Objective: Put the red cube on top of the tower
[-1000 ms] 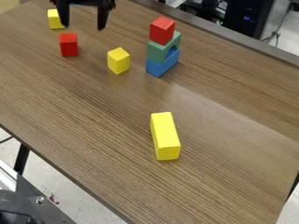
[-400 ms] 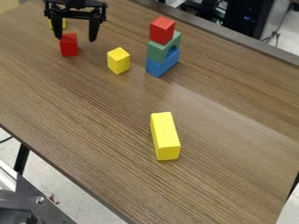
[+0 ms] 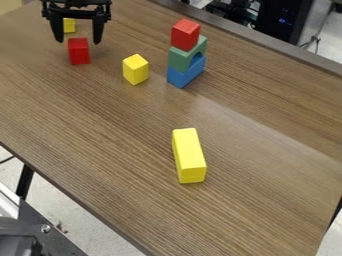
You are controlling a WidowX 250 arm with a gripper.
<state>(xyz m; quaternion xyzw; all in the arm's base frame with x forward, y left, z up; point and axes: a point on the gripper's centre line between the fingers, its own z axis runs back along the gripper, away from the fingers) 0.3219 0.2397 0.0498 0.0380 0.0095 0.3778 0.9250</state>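
One bright red cube (image 3: 79, 51) (slightly tall, really) stands upright.

No legible text, label, brand, number or sign on the blocks (image 3: 189, 155), the table (image 3: 120, 130) or the dark equipment (image 3: 284, 20) beyond its far edge.

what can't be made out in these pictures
- Small yellow block behind the black two-finger gripper: camera view, top partly hidden by the gripper.
- Far sides of the red, green and blue block tower: camera view, hidden by the blocks themselves.
- Near corner of the brown wood-grain table: camera view, cut off by the bottom edge.
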